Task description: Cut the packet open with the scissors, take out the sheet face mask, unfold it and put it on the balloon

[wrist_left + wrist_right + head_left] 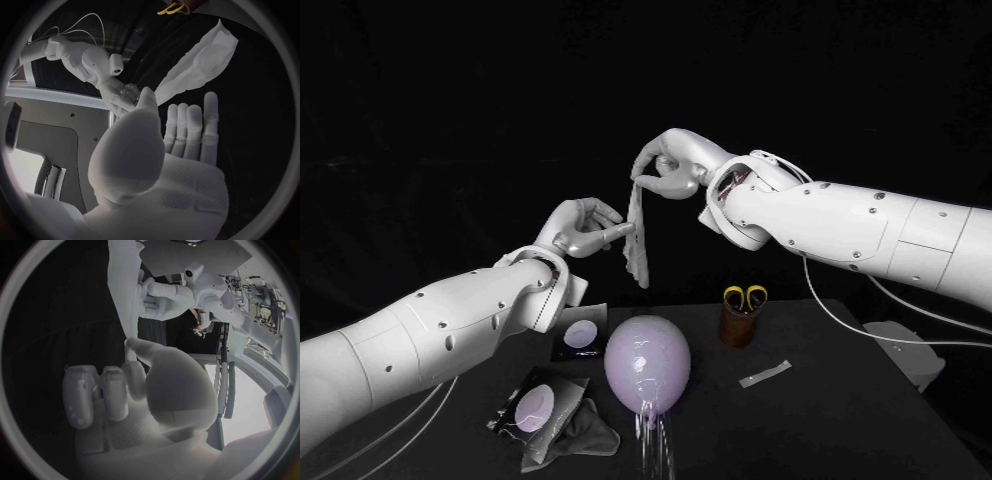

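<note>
1. High above the black table [877,430], your right hand [669,168] pinches the top end of the folded white sheet face mask [640,255]. The mask hangs down from it as a narrow strip. Hold that pinch firm, since it anchors the unfolding.
2. Your left hand [586,228] meets the strip about halfway down, fingers stretched out and a fingertip at its edge. These views do not show whether it has a layer clamped. Confirm a grip on one outer layer alone before you pull.
3. Draw the left hand slowly sideways, away from the right. The thin sheet is probably damp, so it is likely to cling to itself and could tear if jerked.
4. Work well above the table so the loose lower end does not drag.
5. The pale lilac oval balloon [649,362] lies on the table below the strip, with no mask on it yet. It looks light and may roll, so lower the opened sheet gently.
6. The yellow-handled scissors [744,296] stand in a brown cylindrical holder [738,328] to the balloon's right. The opened silvery packet [538,410] lies to its left. Steer clear of both.
</note>
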